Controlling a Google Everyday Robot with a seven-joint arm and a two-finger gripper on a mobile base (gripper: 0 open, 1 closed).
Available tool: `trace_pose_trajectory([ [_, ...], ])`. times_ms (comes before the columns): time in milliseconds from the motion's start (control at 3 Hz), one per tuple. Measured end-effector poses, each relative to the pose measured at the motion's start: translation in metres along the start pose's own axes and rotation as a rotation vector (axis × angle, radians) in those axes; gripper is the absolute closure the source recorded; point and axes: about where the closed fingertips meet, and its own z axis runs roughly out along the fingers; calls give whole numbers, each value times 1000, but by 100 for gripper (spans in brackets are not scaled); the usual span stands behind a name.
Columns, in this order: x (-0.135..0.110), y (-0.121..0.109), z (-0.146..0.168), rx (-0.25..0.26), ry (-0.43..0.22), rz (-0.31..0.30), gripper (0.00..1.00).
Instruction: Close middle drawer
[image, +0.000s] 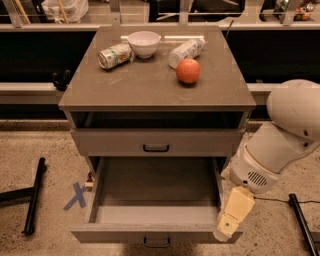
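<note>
Fig.: Cabinet (150, 90) w/ middle drawer (155, 200) pulled out toward the near side, tray exposed, bar handle at near edge. Gripper (229, 225) hangs at the drawer's near-right corner, just beside the front panel; it is fully open and holds nothing. On top, far side: white bowl (144, 43), can (115, 55), bottle (185, 52), red-orange fruit (188, 71).
</note>
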Motion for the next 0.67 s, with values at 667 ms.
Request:
trace_pose_trajectory([
  [667, 6, -5, 31, -5, 8, -1, 0],
])
